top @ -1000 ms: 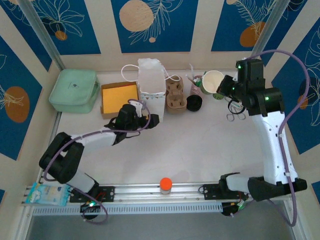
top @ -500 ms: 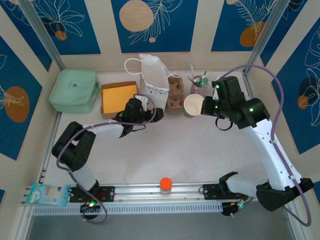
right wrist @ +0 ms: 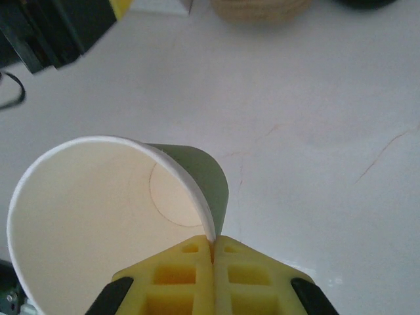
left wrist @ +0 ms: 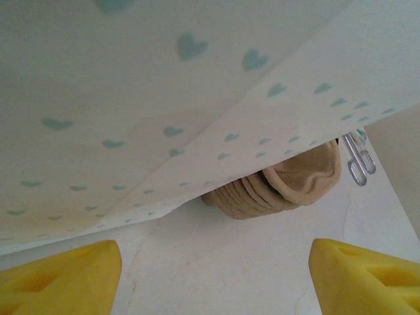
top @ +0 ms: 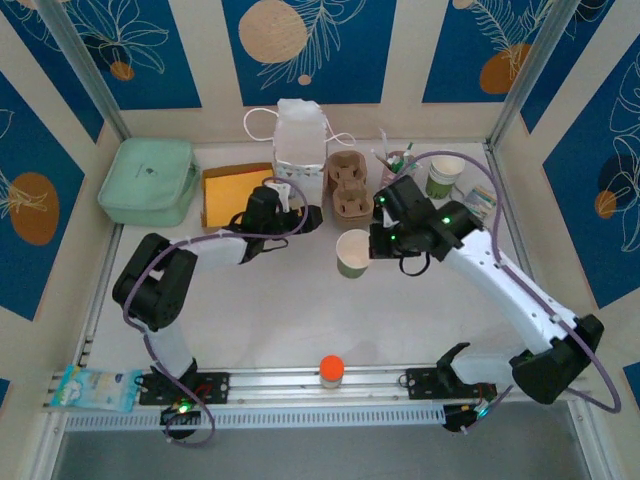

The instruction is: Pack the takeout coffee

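The takeout coffee cup (top: 352, 252) is green-sided and white inside, with no lid on it. My right gripper (top: 373, 244) holds it just above the middle of the table. In the right wrist view the cup (right wrist: 92, 216) tips its mouth toward the camera, and the right gripper (right wrist: 212, 252) is shut on its rim. My left gripper (top: 300, 216) is at the foot of the white heart-print paper bag (top: 300, 150), open. The left gripper (left wrist: 213, 282) has bare table between its yellow fingers (left wrist: 62, 275). The bag (left wrist: 131, 98) hangs over it.
Brown pulp cup carriers (top: 350, 190) (left wrist: 289, 184) stand right of the bag. Along the back are a mint case (top: 150, 180), a yellow box (top: 235, 195), a pink cup of sticks (top: 395, 165) and a lidless green-and-white cup (top: 445, 175). An orange-capped object (top: 331, 368) sits on the front rail.
The right arm has carried the cup from the back right corner leftward and nearer, to the table's middle. The left gripper has moved in close to the bag's base.
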Controlling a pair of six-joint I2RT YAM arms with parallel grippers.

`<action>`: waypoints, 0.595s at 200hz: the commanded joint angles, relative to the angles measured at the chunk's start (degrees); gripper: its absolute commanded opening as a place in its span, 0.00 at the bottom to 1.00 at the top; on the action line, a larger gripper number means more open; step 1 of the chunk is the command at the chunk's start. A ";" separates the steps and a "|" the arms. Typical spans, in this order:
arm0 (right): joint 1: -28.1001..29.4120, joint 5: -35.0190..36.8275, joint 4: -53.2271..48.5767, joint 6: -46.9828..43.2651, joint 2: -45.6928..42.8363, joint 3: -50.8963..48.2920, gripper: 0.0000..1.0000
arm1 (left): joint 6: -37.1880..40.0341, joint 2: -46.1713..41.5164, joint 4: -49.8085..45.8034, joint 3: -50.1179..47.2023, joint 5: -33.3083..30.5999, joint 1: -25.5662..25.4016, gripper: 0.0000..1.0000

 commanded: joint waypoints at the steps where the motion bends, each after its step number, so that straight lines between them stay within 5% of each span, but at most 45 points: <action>1: 1.42 -2.31 1.34 1.45 1.90 -1.48 0.02 | 1.05 -1.49 -0.16 0.38 3.22 -0.04 0.77; 119: 3.37 -1.09 9.78 3.26 10.22 -7.50 0.03 | 4.08 -24.70 -9.87 -10.64 1.64 -4.88 0.86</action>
